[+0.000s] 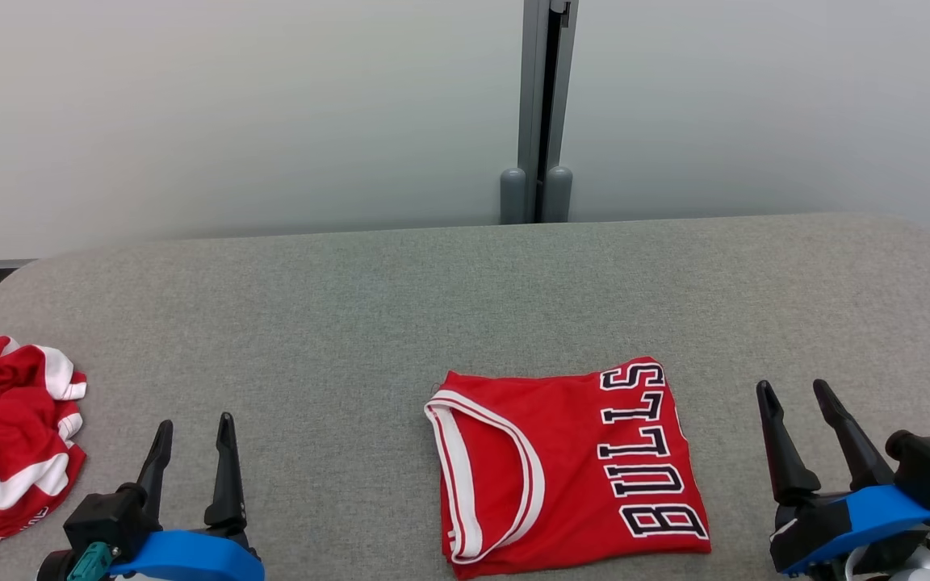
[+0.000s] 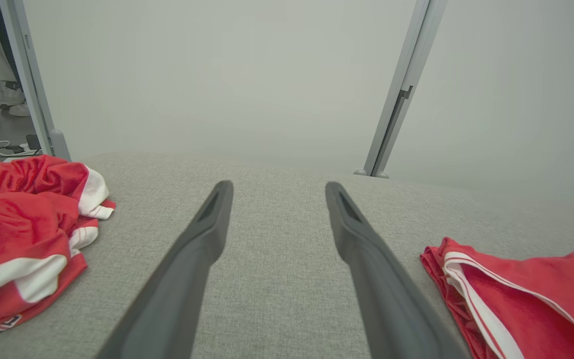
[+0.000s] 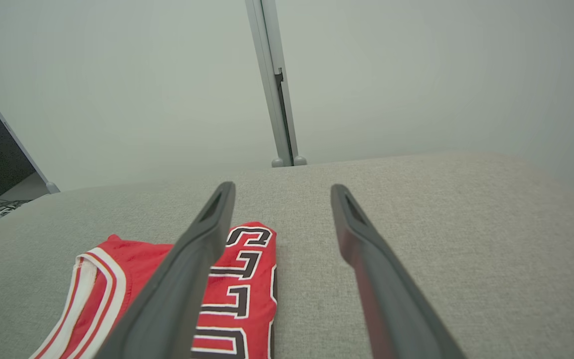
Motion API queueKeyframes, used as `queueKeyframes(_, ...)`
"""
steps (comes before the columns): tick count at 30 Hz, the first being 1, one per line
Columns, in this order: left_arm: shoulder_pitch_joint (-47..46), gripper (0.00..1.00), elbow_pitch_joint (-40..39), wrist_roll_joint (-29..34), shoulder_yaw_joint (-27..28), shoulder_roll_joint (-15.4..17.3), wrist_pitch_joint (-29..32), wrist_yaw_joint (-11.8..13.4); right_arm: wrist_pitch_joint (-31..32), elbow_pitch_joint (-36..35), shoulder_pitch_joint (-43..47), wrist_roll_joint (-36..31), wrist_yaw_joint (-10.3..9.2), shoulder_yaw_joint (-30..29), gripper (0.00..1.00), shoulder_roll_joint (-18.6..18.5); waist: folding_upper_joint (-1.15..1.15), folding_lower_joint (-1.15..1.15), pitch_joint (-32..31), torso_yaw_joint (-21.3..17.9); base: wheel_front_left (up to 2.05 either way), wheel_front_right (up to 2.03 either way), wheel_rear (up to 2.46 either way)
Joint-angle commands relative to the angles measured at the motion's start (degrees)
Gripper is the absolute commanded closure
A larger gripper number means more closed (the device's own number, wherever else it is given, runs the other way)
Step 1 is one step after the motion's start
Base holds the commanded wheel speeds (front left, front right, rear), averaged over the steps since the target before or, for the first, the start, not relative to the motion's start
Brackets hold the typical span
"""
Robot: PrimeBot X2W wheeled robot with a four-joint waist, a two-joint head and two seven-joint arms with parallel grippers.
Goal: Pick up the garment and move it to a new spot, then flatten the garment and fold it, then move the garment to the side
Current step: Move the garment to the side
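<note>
A big pale wall (image 1: 231, 105) stands far out past the tips of both grippers. A grey post (image 1: 544, 105) runs up the wall, out ahead of the gap between the 2 grippers.

A wide grey table (image 1: 352, 298) with a soft cloth top lies under both grippers and goes on ahead of them to the wall.

The folded red jersey (image 1: 570, 452) lies flat on the table between the 2 grippers. It is closer to the right gripper (image 1: 793, 385), just off that gripper's left side, and not touching it. It is well apart from the left gripper (image 1: 195, 420), off that one's right side. The black and white word BULLS runs along the edge of the jersey nearest the right gripper. The white and red trim curves across the side nearest the left gripper. In the right wrist view, the gripper's left finger crosses in front of the letters.

A crumpled red and white heap of cloth (image 1: 5, 436) sits on the table off the left side of the left gripper, near it but not touching.

The left gripper has its 2 dark fingers spread apart, with nothing between them. The right gripper's 2 fingers are spread apart too, and they hold nothing. Both point toward the wall.
</note>
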Motion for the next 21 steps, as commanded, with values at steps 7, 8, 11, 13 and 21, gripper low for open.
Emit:
queueKeyframes(7,-1.14,0.00,0.66,0.95,0.99,-0.41,-0.26,-0.61,-0.25,0.49,0.76,0.40,0.01,0.16,0.00,0.04,0.00,0.01,0.26,-0.42,0.00,0.00,0.00)
queueKeyframes(8,-1.14,0.00,0.71,1.09,1.12,-0.42,-0.26,-0.71,-0.32,0.49,0.75,0.30,0.01,0.07,0.00,0.13,0.00,0.01,0.30,-0.46,0.00,0.00,0.00)
queueKeyframes(11,-1.18,0.00,0.81,1.23,1.40,-0.54,-0.26,-0.91,-0.29,0.50,0.78,0.22,0.01,-0.11,0.00,0.16,0.00,0.01,0.38,-0.51,0.00,0.00,0.00)
queueKeyframes(13,-1.15,0.00,0.91,1.39,1.64,-0.70,-0.26,-0.88,-0.18,0.54,0.65,0.15,0.01,-0.15,0.00,0.03,0.00,0.01,0.44,-0.52,0.00,0.00,0.00)
queueKeyframes(21,-1.67,0.00,1.63,1.88,2.11,-0.84,-0.26,-1.27,0.22,0.84,-0.20,-0.03,0.01,0.58,0.00,-0.09,0.00,0.01,0.63,-0.25,0.00,0.00,0.00)
